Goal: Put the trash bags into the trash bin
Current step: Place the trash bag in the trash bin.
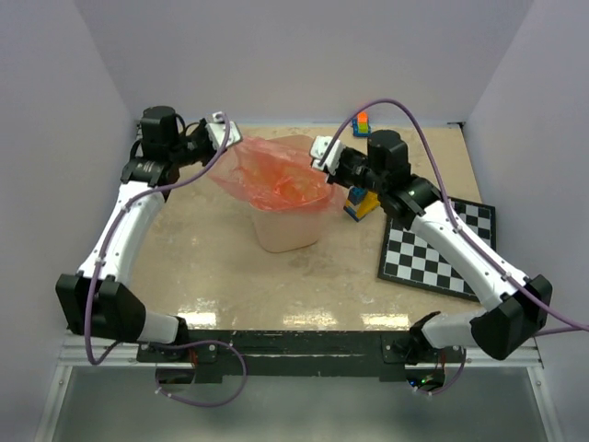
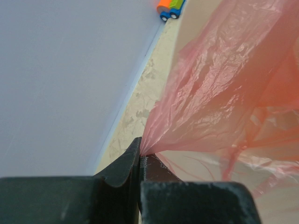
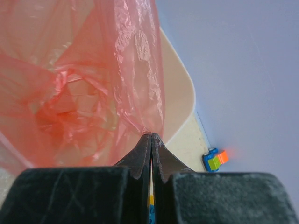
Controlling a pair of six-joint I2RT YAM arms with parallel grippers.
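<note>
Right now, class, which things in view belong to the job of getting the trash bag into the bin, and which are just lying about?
Part of the job:
red trash bag
cream trash bin beneath it
left gripper and right gripper, each shut on an edge of the bag

Lying about:
checkerboard
yellow-and-blue toy blocks
small orange-and-green toy

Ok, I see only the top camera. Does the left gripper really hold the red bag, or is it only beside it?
Observer: It holds it. In the left wrist view the left gripper is shut on a thin pinch of the trash bag edge.
Operator: And the right one?
Observer: The same. The right gripper is shut on the bag's edge, and the cream rim of the trash bin shows just beside the bag there.
</note>
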